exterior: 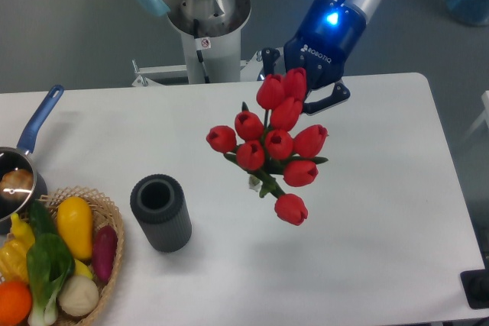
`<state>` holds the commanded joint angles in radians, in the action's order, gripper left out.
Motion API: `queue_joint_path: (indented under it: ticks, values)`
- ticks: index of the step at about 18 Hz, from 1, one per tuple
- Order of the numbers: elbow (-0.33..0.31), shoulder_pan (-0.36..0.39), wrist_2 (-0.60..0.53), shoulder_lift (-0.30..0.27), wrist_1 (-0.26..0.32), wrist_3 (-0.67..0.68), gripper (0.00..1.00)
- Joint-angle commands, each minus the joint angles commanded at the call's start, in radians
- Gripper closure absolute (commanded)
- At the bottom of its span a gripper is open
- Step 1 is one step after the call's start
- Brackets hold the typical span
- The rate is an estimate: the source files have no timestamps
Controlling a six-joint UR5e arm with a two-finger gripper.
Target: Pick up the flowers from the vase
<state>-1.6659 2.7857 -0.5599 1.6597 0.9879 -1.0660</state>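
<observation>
Gripper [294, 97] clamped on the top of the tulip bunch [271, 146], hanging clear of the grey vase [160, 213]; top-heavy grasp near buds may slip or swing.

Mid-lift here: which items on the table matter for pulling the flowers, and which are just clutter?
Job items:
- flowers, held in the gripper, clear of the vase
- vase, empty, upright

Clutter:
- basket of vegetables, left front corner
- blue-handled pan, left edge
</observation>
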Motion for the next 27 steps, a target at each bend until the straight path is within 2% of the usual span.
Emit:
queue_joint_path:
  ticks: [3, 8, 11, 13, 16, 17, 21, 27]
  values:
    - [-0.017, 0.041, -0.003, 0.006, 0.0, -0.113, 1.0]
    - [-0.035, 0.107, -0.041, 0.008, 0.006, -0.209, 1.0]
    - [-0.014, 0.095, -0.203, 0.008, 0.012, -0.215, 1.0]
    - [0.009, 0.084, -0.27, 0.008, 0.015, -0.236, 1.0]
    - [0.066, 0.069, -0.401, 0.009, 0.081, -0.29, 1.0]
    - [0.074, 0.055, -0.454, 0.008, 0.087, -0.317, 1.0]
    - [0.08, -0.032, -0.69, 0.014, 0.1, -0.379, 1.0]
    - [0.107, -0.098, -0.885, 0.043, 0.158, -0.397, 1.0]
